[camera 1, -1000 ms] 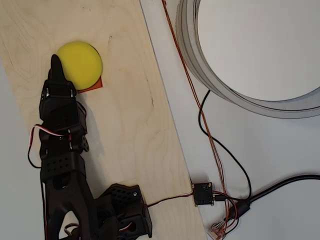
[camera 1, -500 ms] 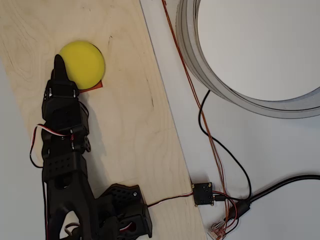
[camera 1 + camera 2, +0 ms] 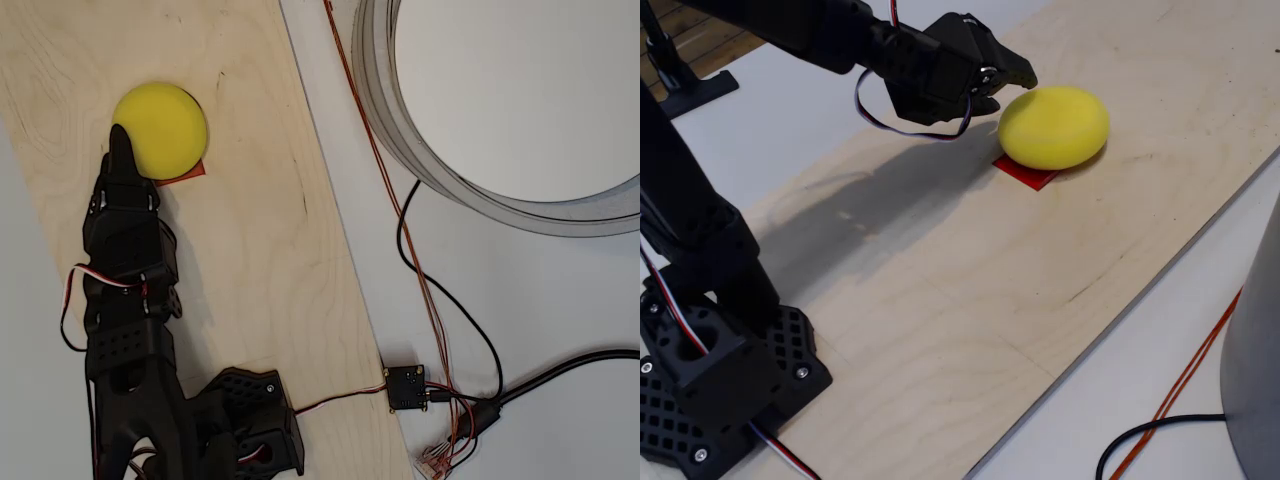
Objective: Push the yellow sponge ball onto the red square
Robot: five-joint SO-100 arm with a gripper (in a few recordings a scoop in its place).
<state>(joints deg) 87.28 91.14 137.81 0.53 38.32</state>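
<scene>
The yellow sponge ball rests on the pale wooden board, covering most of the red square; a thin red edge and corner peek out beside it. My black gripper is open, its fingertip pressed against the ball's side in both views, with nothing held.
The wooden board runs diagonally; its edge borders a white table. A large grey ring lies on the right. Orange and black cables and a small circuit board lie beside the board. The arm's base stands at the near end.
The gripper tip has eased back along the ball's side over the second. The ball shifted slightly right, then back a little, staying over the red square.
</scene>
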